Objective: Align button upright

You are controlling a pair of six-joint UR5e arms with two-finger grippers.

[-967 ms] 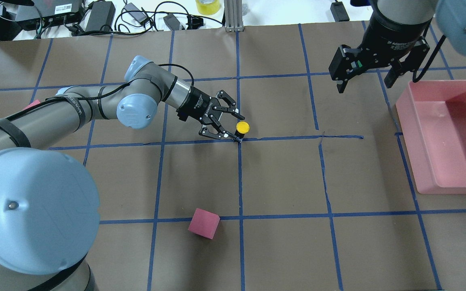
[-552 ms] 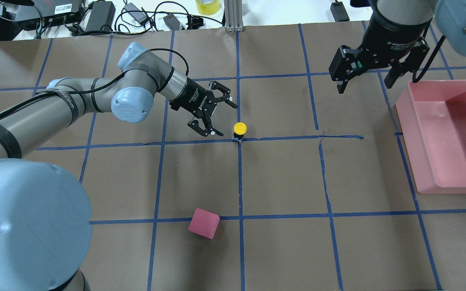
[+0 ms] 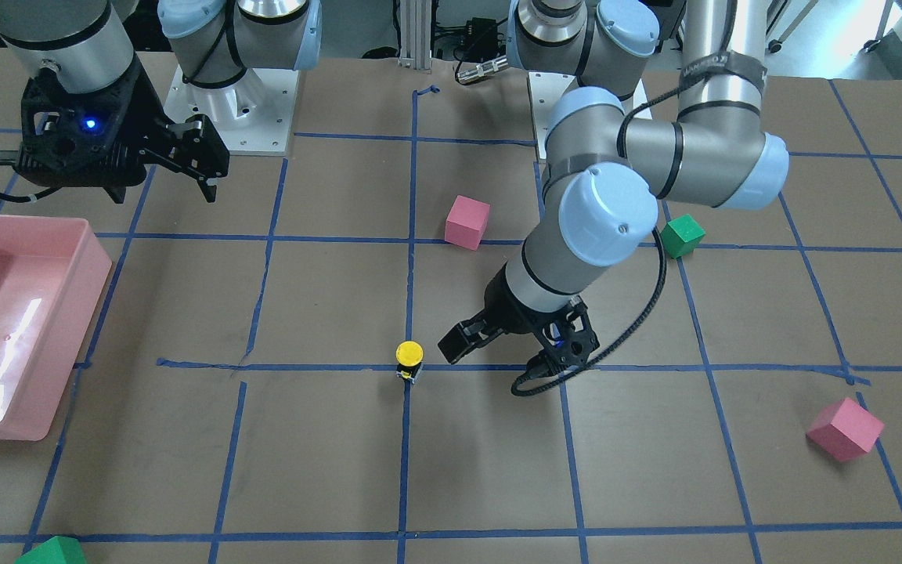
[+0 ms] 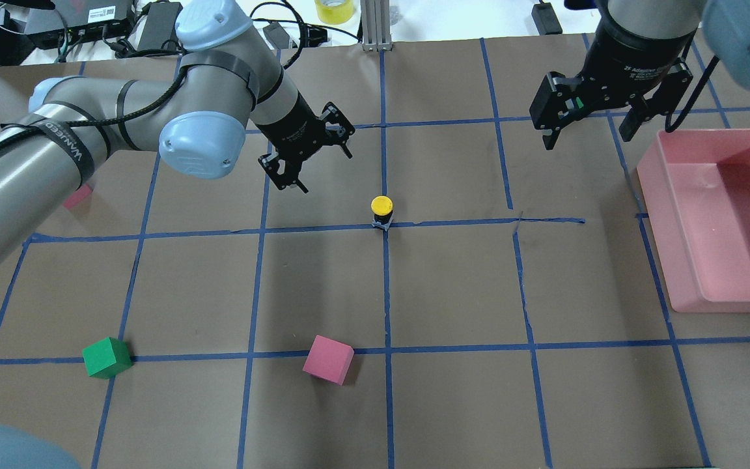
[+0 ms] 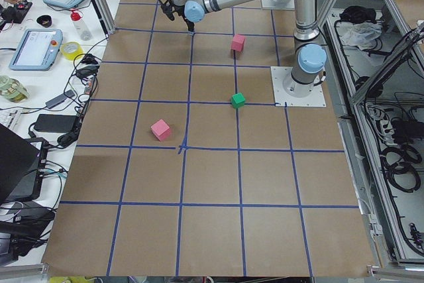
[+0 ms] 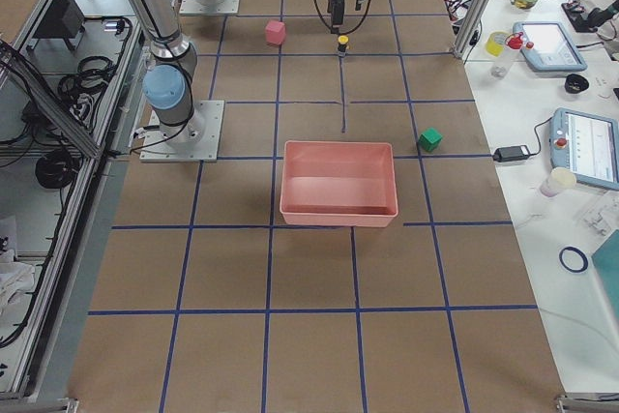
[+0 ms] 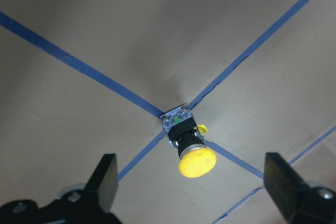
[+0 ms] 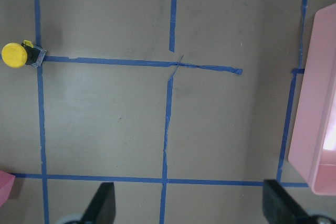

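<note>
The button (image 4: 381, 208) stands on its grey base with the yellow cap up, at a crossing of blue tape lines. It also shows in the front view (image 3: 409, 356), the left wrist view (image 7: 191, 153) and the right wrist view (image 8: 18, 55). My left gripper (image 4: 326, 172) is open and empty, raised and apart from the button, a little to its left. Its fingers (image 7: 107, 179) frame the button in the left wrist view. My right gripper (image 4: 587, 138) is open and empty, high at the far right near the tray.
A pink tray (image 4: 668, 215) stands at the right edge. A pink cube (image 4: 328, 359) and a green cube (image 4: 107, 357) lie near the front. Another pink cube (image 4: 77, 195) peeks out under the left arm. A green cube (image 3: 52, 552) lies at the operators' edge.
My left gripper, whose open fingers were beside the button, has pulled back up and to the left. The button stays standing on the tape crossing. The right arm has not moved.
</note>
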